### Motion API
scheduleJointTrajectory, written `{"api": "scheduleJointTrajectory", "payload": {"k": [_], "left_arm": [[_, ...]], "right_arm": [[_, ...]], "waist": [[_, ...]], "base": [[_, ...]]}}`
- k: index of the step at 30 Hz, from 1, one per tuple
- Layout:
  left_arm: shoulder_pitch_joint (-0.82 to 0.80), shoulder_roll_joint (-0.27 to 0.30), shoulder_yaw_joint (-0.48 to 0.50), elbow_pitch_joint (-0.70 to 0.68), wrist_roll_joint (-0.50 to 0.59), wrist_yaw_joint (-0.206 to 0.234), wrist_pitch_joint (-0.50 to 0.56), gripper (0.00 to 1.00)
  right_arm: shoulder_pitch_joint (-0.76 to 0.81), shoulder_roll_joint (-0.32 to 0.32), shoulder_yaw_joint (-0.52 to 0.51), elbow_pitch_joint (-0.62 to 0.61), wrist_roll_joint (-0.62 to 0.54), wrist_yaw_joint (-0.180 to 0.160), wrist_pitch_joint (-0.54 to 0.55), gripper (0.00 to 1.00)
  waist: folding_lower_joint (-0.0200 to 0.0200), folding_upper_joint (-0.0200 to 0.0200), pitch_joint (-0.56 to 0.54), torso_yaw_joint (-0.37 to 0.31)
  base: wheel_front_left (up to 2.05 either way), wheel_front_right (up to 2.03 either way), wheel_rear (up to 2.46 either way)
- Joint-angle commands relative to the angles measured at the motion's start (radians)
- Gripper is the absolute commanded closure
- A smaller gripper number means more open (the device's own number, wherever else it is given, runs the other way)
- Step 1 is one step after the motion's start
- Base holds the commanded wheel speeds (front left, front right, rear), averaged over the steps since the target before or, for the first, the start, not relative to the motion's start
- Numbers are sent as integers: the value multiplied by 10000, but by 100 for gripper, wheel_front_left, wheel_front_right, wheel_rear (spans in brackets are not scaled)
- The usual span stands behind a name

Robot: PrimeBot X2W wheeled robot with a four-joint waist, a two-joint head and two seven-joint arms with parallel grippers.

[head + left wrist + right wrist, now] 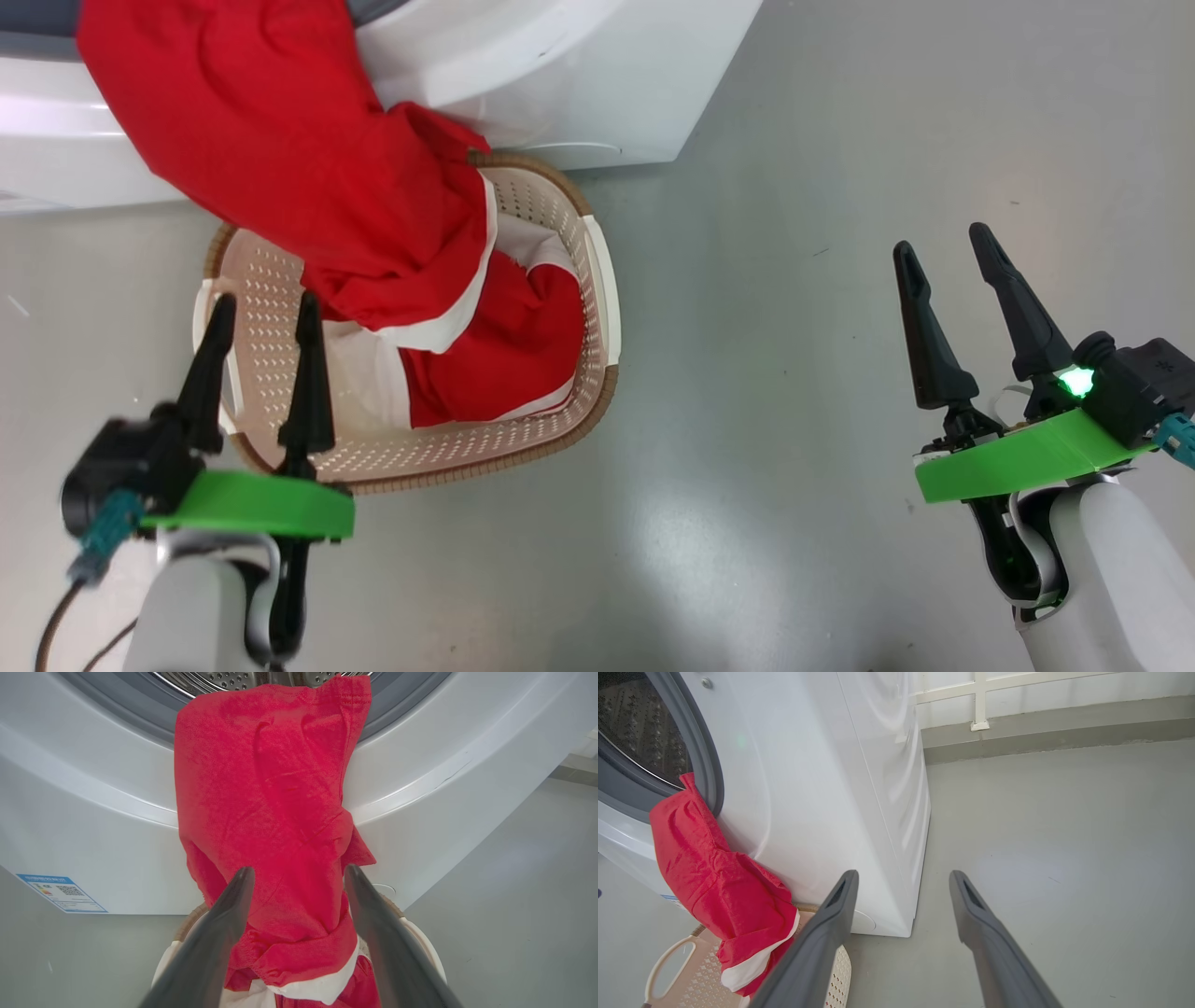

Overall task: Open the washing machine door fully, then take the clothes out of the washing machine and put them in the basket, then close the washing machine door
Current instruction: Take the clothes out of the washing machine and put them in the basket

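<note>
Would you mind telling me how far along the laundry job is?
Done: the washing machine stands open and the clothes reach the basket. In hand: nothing; the left tool and right tool are open. Left: pull the clothes off the drum lip, close the door.

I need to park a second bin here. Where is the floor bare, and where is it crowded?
Bare: the floor between the basket and the right gripper, and beside the washing machine toward the wall. Crowded: the machine's front, where the clothes drape into the basket by the left gripper.
</note>
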Motion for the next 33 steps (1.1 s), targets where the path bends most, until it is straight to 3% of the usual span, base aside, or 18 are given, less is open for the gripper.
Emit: {"api": "scheduleJointTrajectory", "payload": {"k": [1,8,17,33], "left_arm": [[644,246,336,-598,-136,134,-51,0],[1317,245,328,-1497,-363,318,-51,0],[1242,245,140,-1475,-535,421,-51,0],[-1439,520,1024,1299,-359,82,-51,0]], "right_arm": [[346,-62,225,-184,-132,48,-65,0],[411,-90,182,-187,-107,48,-65,0],[423,-93,239,-182,-96,48,-65,0],[313,-28,344,-203,-112,48,-65,0]], "waist": [[0,0,-72,-44],[0,0,-150,-43],[0,0,-185,-51],[0,0,52,-55]], "base": [[0,0,0],[0,0,0],[0,0,0],[0,0,0]]}}
